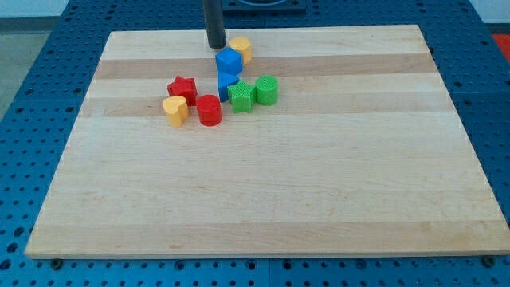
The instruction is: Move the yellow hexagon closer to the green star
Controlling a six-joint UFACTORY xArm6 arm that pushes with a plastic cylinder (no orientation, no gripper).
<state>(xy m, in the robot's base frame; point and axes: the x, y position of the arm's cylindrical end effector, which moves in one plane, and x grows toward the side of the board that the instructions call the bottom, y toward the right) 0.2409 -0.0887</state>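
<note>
Down near the view's top edge of the wooden board, my tip: a straight dark rod, no jaws to open or shut, nothing held. Just to the view's right of it, close by but with contact impossible to confirm, the yellow hexagon, partly hidden behind a blue block (roughly cube-like) that touches its lower left side. Below that, a second blue block, shape unclear, wedged against the green star. Beside the star on the view's right, touching it, a green cylinder. So: hexagon above the star, apart from it, with the two blue blocks lying between. Further to the view's left, a red star, a yellow heart just below it, and a red cylinder between the heart and the green star. Around the board, a blue perforated table. No brand, label or readable writing anywhere.
</note>
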